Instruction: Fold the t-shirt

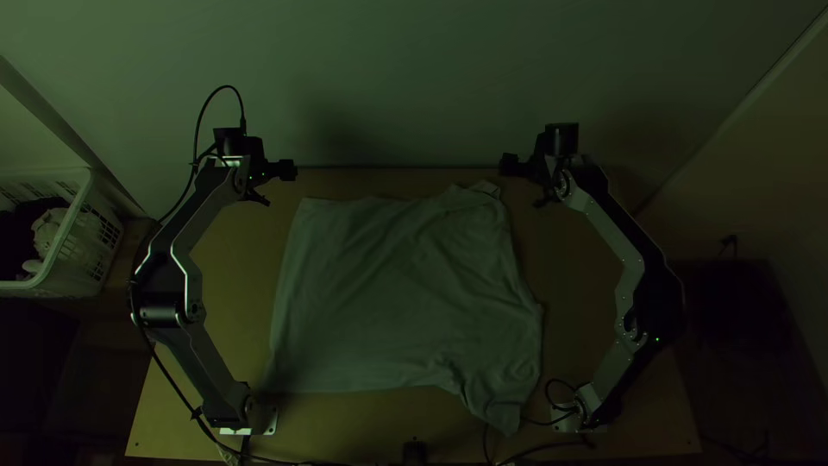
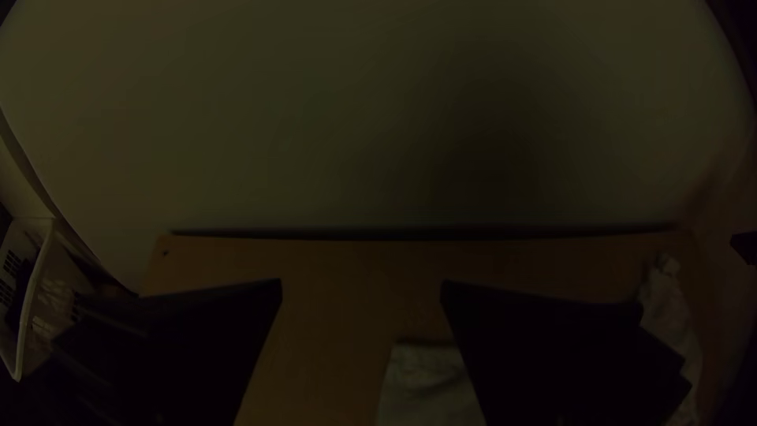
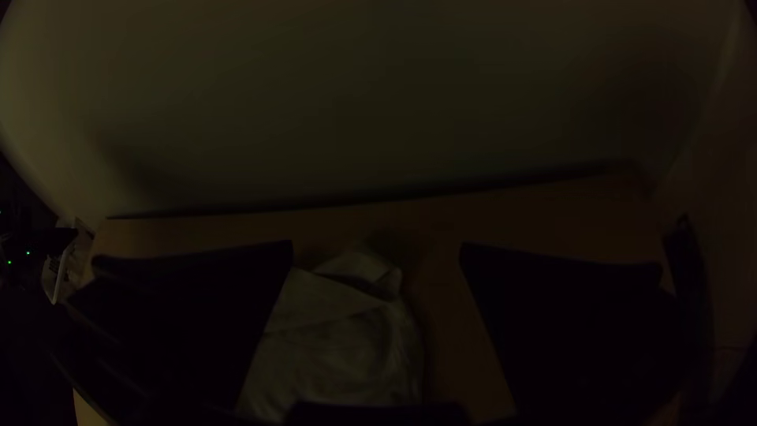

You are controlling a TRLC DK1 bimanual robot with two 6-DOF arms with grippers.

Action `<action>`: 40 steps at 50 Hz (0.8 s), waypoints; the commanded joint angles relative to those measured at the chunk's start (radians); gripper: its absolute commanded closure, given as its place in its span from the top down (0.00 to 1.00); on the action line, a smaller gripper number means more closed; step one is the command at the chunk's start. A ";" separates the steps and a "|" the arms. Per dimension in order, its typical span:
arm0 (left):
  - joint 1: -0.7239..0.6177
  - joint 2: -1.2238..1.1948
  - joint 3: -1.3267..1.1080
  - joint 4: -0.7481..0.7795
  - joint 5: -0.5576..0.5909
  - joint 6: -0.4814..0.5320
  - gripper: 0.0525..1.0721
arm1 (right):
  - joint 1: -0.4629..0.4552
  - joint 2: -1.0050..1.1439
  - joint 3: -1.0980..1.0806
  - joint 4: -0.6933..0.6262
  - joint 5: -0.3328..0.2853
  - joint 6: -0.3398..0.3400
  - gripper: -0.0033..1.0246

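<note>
One white plastic basket (image 1: 76, 207) stands beside the light wooden table (image 1: 228, 285); next, the left gripper (image 1: 281, 186) has its flat black fingers apart; a pale cloth t-shirt (image 1: 397, 293) lies spread, wrinkled, on the table; the right gripper's (image 1: 521, 185) fingers are parted too.

Open above shirt (image 1: 405, 293), wall (image 1: 388, 78) behind table (image 1: 237, 267)

Wooden table (image 1: 237, 276) lying beneath pale t-shirt (image 1: 388, 293); shirt spreading broadly across middle, wrinkling at far-right corner, drooping toward near edge at right; dark cables (image 1: 543, 446) snaking along near edge.
</note>
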 commanded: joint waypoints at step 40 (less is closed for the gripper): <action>-0.025 0.296 0.202 -0.192 -0.009 0.009 0.85 | -0.034 0.396 0.554 -0.578 -0.134 0.076 0.90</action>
